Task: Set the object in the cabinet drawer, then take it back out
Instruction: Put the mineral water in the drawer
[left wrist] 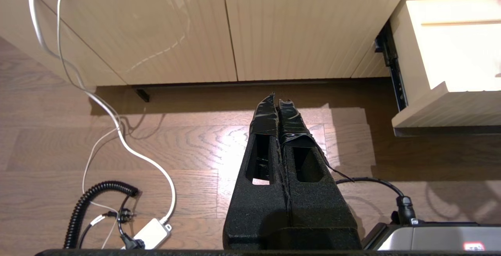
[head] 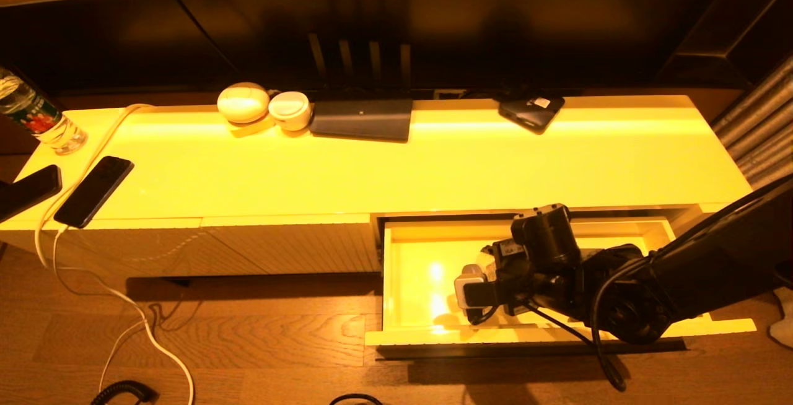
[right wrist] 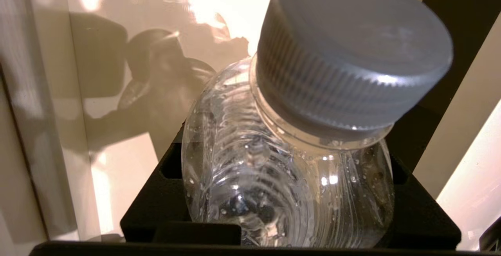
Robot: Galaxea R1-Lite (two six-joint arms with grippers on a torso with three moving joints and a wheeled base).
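Note:
The cabinet drawer (head: 433, 335) stands pulled out at the lower right of the cream-yellow cabinet, its glossy inside (right wrist: 117, 170) lit and reflecting. My right gripper (head: 478, 298) reaches into it from the right and is shut on a clear water bottle (right wrist: 282, 162) with a grey ribbed cap (right wrist: 352, 52). That cap (head: 468, 282) points left over the drawer floor. Whether the bottle touches the floor is hidden by the arm. My left gripper (left wrist: 277, 101) hangs shut and empty above the wooden floor, left of the drawer's ribbed front (left wrist: 450, 107).
On the cabinet top (head: 433, 169) lie a black phone (head: 93, 191) on a white cable, another labelled bottle (head: 37, 120), two white round containers (head: 243, 103), a dark pad (head: 362, 119) and a dark device (head: 531, 111). A coiled black cord (left wrist: 90, 205) and a white adapter (left wrist: 150, 232) lie on the floor.

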